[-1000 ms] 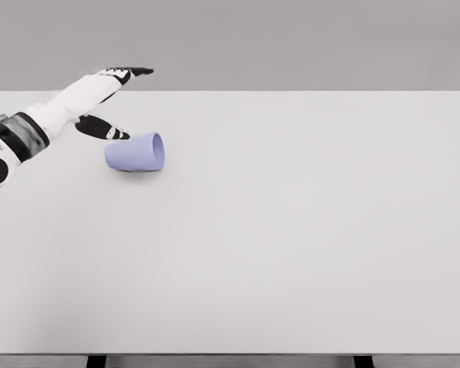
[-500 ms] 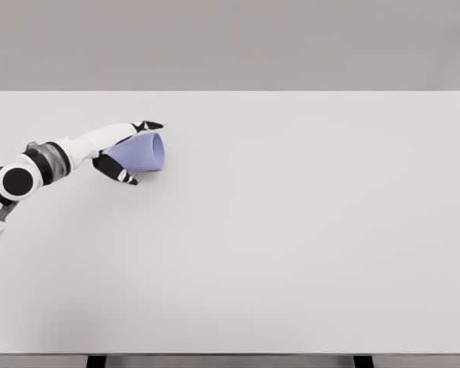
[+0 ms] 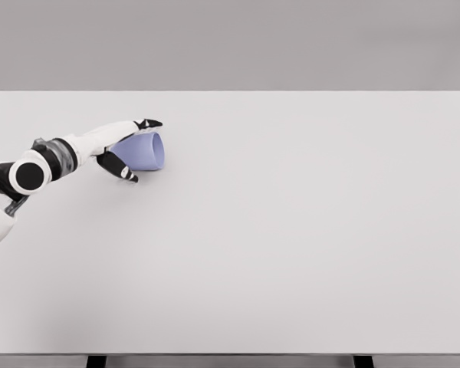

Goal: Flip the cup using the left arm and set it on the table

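A pale blue cup (image 3: 150, 153) lies on its side on the white table (image 3: 291, 230), at the far left, with its mouth facing right. My left hand (image 3: 142, 150) comes in from the left edge and sits open around the cup's closed end. Its fingers (image 3: 149, 123) reach over the cup's far side, and the thumb (image 3: 126, 173) curls along the near side. The hand hides the cup's base. My right arm is out of view.
Black table legs (image 3: 96, 360) show below the front edge. The table's left edge runs just beyond my left forearm (image 3: 57, 157).
From above and behind the cup, my left hand has dropped down and sits open around its base end. In the last half second the arm barely shifted, and the cup still lies on its side.
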{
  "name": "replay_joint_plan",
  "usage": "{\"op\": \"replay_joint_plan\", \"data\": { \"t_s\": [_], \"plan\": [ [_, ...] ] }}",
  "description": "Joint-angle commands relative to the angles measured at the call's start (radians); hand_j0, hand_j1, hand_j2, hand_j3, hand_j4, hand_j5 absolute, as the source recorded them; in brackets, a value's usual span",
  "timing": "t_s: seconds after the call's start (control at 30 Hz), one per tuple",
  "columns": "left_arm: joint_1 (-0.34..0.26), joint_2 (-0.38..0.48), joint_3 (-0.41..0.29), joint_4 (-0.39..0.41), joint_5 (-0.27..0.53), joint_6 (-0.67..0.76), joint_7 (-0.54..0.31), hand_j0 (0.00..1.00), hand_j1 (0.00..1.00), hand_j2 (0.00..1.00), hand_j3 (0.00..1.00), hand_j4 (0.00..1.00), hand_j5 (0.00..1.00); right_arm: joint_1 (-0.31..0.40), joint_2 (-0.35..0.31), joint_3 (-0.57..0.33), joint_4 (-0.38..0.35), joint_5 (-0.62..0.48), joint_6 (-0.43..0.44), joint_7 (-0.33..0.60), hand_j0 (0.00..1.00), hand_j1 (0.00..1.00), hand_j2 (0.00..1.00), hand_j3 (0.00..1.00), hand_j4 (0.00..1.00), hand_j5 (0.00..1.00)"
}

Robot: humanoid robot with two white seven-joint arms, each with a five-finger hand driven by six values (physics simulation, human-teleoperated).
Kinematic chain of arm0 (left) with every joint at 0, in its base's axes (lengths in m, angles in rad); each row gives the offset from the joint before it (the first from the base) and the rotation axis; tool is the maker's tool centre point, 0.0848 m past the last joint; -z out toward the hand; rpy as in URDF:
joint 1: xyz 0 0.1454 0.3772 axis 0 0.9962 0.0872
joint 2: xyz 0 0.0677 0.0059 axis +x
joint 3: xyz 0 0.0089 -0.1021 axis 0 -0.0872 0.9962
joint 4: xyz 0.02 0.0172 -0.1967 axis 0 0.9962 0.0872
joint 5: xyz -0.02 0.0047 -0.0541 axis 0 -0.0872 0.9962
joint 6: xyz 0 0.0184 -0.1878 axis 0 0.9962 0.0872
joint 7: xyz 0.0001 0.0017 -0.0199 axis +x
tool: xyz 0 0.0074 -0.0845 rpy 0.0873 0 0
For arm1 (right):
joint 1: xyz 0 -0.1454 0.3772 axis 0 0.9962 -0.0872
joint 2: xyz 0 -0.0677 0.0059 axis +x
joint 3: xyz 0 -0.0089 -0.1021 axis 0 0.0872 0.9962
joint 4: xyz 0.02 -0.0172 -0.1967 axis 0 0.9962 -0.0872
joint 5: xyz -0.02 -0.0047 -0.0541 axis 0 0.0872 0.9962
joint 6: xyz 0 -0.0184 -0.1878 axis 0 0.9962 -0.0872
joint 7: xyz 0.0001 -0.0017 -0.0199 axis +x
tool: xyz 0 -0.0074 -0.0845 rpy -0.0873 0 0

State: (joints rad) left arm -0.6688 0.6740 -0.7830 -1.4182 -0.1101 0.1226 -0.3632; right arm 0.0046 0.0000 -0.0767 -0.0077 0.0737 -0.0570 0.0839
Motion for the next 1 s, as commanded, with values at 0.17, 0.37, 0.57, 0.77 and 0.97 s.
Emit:
{"op": "replay_joint_plan", "data": {
  "t_s": [0.17,0.37,0.57,0.77,0.97],
  "plan": [
    [-0.002,-0.057,-0.015,0.038,-0.083,0.029,0.001,1.00,1.00,1.00,1.00,1.00,1.00,0.000,0.000,0.000,0.000,0.000,0.000,0.000,1.00,1.00,1.00,1.00,1.00,1.00],
    [0.000,-0.066,-0.019,0.044,-0.099,0.031,0.000,0.76,0.76,0.76,0.76,0.76,0.76,0.002,0.000,0.000,0.000,0.000,-0.001,-0.001,1.00,1.00,1.00,1.00,1.00,1.00],
    [0.002,-0.065,-0.013,0.045,-0.048,0.031,0.000,0.57,0.57,0.57,0.57,0.57,0.57,0.002,0.000,0.000,0.000,0.000,0.000,0.000,1.00,1.00,1.00,1.00,1.00,1.00],
    [-0.020,0.030,-0.001,0.038,0.174,-0.036,-0.011,0.57,0.57,0.57,0.57,0.57,0.57,0.000,0.000,0.000,0.000,0.000,-0.001,0.000,1.00,1.00,1.00,1.00,1.00,1.00],
    [0.026,0.135,0.061,0.133,0.661,-0.511,-0.248,0.59,0.59,0.59,0.59,0.59,0.59,0.000,0.000,0.000,0.000,0.000,0.000,0.000,1.00,1.00,1.00,1.00,1.00,1.00]
  ]
}}
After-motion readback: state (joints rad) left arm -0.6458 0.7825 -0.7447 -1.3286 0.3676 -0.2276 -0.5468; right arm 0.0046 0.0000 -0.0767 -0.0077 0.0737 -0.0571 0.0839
